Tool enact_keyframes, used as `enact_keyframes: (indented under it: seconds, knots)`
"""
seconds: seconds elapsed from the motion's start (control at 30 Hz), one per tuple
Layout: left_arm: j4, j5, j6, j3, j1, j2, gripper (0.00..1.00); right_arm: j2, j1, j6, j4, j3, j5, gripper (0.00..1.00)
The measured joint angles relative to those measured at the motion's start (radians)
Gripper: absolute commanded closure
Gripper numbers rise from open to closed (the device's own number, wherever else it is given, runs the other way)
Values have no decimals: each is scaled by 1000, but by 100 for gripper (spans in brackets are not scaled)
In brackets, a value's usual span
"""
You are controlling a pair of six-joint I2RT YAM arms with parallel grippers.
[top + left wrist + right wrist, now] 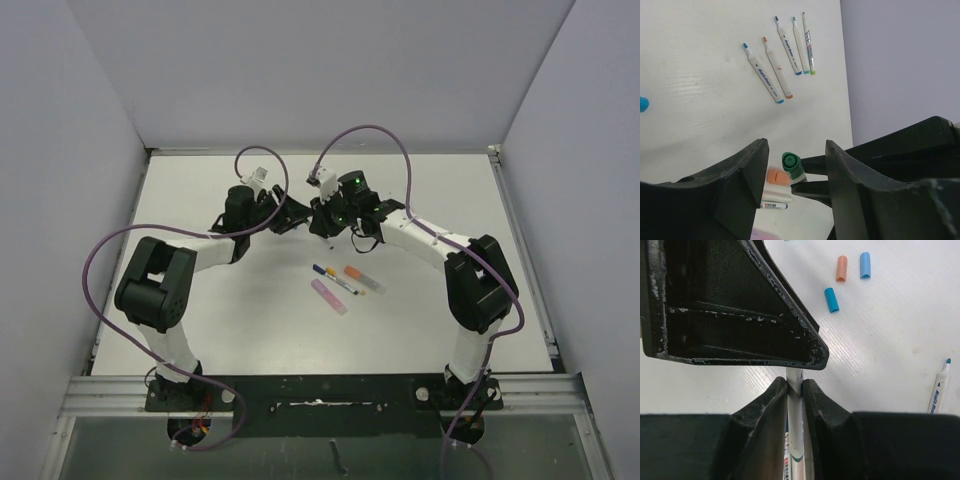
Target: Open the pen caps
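Note:
My right gripper (795, 384) is shut on a white pen (796, 440) and holds it above the table. The pen's green cap (790, 162) points out between the fingers of my left gripper (796, 150). That gripper is open, and a gap shows on each side of the cap. In the top view the two grippers meet at mid-table, left gripper (290, 215) against right gripper (320, 222). Loose caps lie on the table: orange cap (841, 268), light blue cap (865, 265) and blue cap (831, 299).
Several uncapped pens (777, 67) lie in a row on the white table. Below the grippers lie an orange-capped pen (364, 279), a thin pen (338, 280) and a pink one (328, 296). Another uncapped pen (939, 390) lies to the right. Grey walls stand around the table.

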Motion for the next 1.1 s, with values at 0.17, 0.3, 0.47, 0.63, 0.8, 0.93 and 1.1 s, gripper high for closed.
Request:
enact_keyframes:
  seconds: [0.17, 0.3, 0.47, 0.63, 0.8, 0.93, 1.1]
  knots:
    - [8, 0, 0, 0, -3, 0, 65, 0, 0, 2, 10, -1, 0, 100]
    - [15, 0, -2, -1, -3, 0, 77, 0, 0, 3, 15, -1, 0, 100]
    - [16, 1, -4, -1, -3, 0, 100, 0, 0, 3, 15, -1, 0, 99]
    - [23, 3, -3, -3, -3, 0, 100, -2, 0, 9, 16, -1, 0, 57]
    - [27, 3, -4, -8, -4, 0, 100, -9, 0, 9, 16, -3, -8, 55]
    - [30, 3, -4, -11, -3, 0, 100, -15, 0, 10, 16, -3, -10, 56]
    - [32, 3, -8, -11, -3, 0, 100, -15, 1, 11, 15, -3, -16, 59]
